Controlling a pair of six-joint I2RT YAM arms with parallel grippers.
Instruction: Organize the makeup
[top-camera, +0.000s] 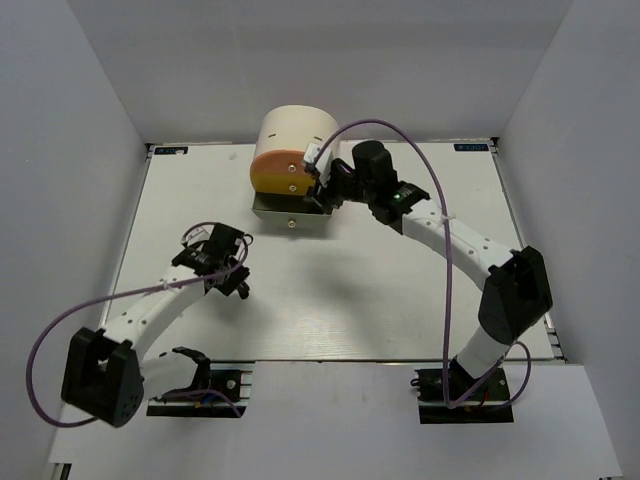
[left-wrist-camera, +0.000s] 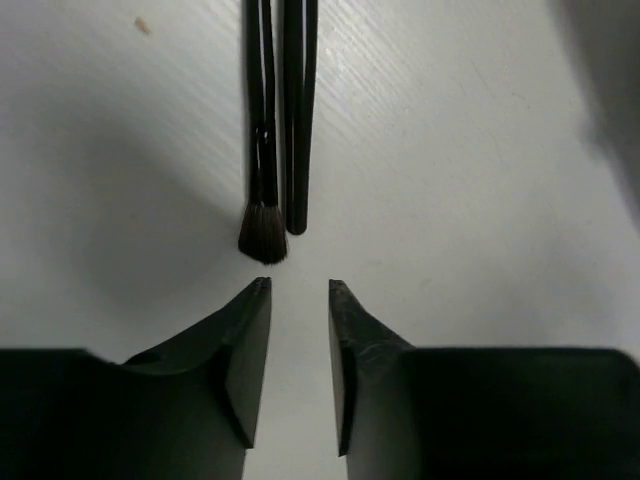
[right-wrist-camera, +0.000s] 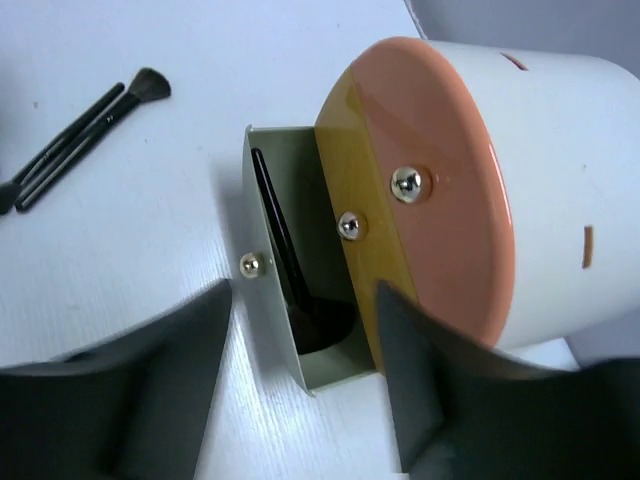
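Observation:
Two black brushes lie side by side on the table: a brush with a small bristle head (left-wrist-camera: 263, 238) and a thin black stick brush (left-wrist-camera: 297, 120). They also show in the right wrist view (right-wrist-camera: 92, 118). My left gripper (left-wrist-camera: 300, 292) is open and empty, just short of their near ends. It also shows in the top view (top-camera: 240, 284). A black fan brush (right-wrist-camera: 292, 285) lies in the open grey bottom drawer (right-wrist-camera: 262, 215). My right gripper (right-wrist-camera: 305, 300) is open and empty, with one jaw on each side of the drawer's near end. The tubes, bottle and lipsticks are out of view.
The round cream box (top-camera: 297, 135) with orange (right-wrist-camera: 440, 160) and yellow (right-wrist-camera: 345, 170) drawer fronts stands at the back centre, its bottom drawer (top-camera: 285, 212) pulled out toward the arms. My right arm (top-camera: 450, 235) curves in from the right. White walls enclose the table.

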